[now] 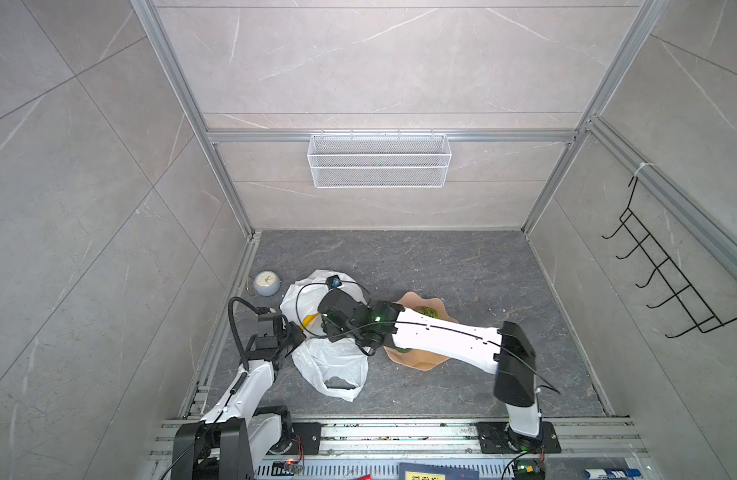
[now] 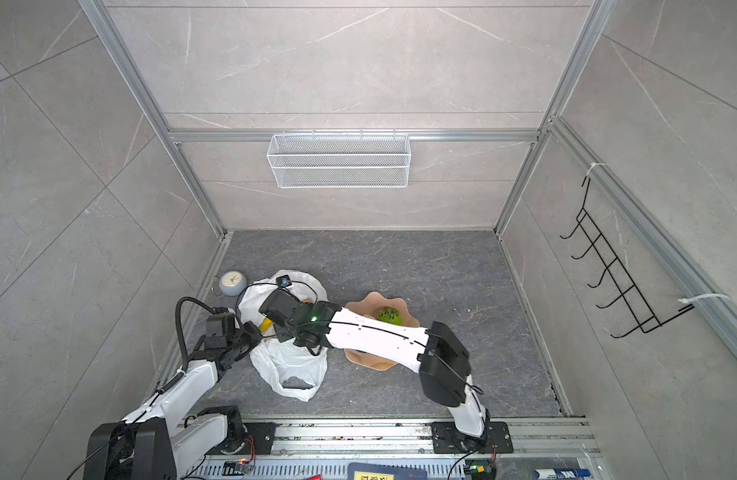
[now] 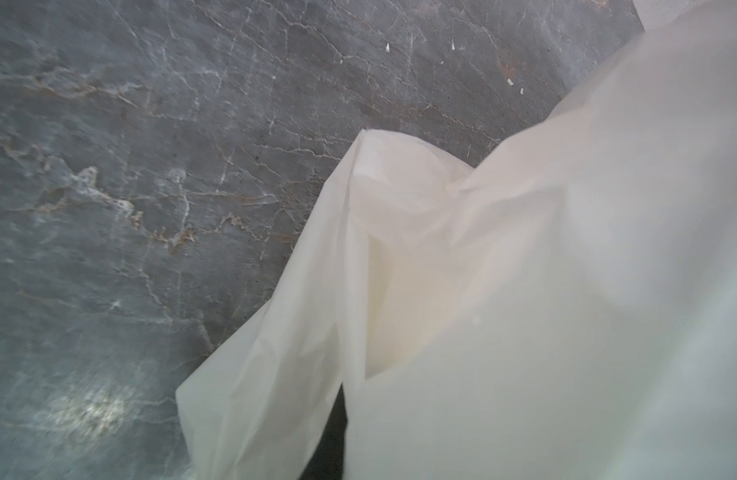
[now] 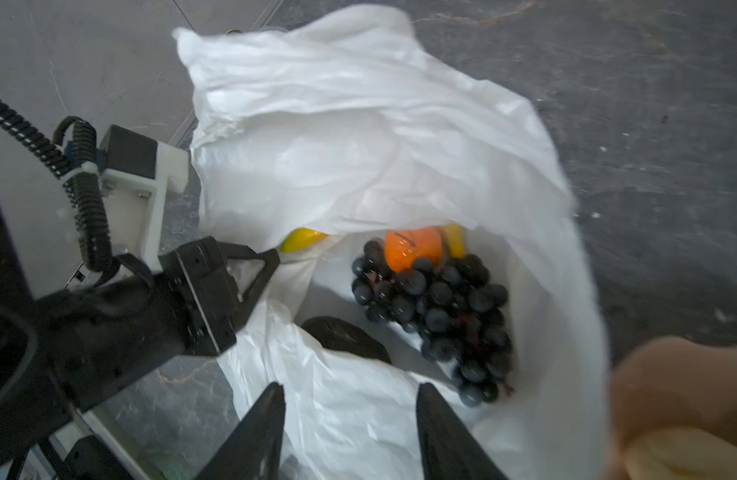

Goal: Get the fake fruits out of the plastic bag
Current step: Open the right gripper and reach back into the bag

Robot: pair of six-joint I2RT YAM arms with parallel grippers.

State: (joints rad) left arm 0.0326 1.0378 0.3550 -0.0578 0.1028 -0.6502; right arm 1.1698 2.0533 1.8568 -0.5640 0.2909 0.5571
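White and crinkly, the plastic bag (image 1: pixel 329 365) lies on the dark bench (image 1: pixel 462 270). It is the biggest thing here. The left hand (image 4: pixel 275 259) pinches the bag's edge tight and holds the mouth open. The right hand (image 4: pixel 352 390) hangs over that mouth with its jaws apart and nothing in them.

Just beside the bag sits the pink plate (image 2: pixel 371 300), with a few fruits on it, a bumpy green one among them. So I think the job is already under way.

Most fruits are in the bag: the dark grape bunch (image 4: pixel 441 316), the orange (image 4: pixel 412 249) touching it, a dark brown piece (image 4: pixel 346 336), and a yellow piece (image 4: pixel 302 240) half under a fold.
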